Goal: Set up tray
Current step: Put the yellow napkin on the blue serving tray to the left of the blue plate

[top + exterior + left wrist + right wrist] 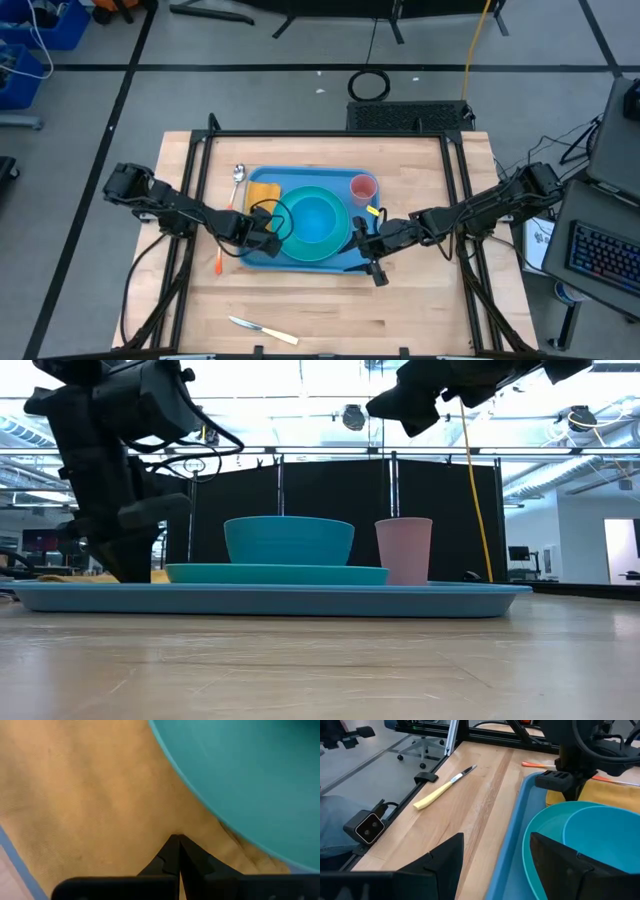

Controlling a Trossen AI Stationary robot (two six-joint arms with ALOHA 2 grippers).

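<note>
Wooden table, blue rimmed tray

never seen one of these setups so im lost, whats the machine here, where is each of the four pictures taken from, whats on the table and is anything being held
It is a robot with two dark arms at a wooden table, each ending in a two-finger tool. One picture looks straight down, one sits at table-top height, and two come from cameras on the wrists. A blue tray holds a yellow cloth, a turquoise plate with a bowl on it, and a pink cup. A spoon and a yellow-handled knife lie beside it. The left tool is shut, pressing down at the cloth, perhaps pinching it. The right tool is open at the tray's edge, holding nothing.
</note>
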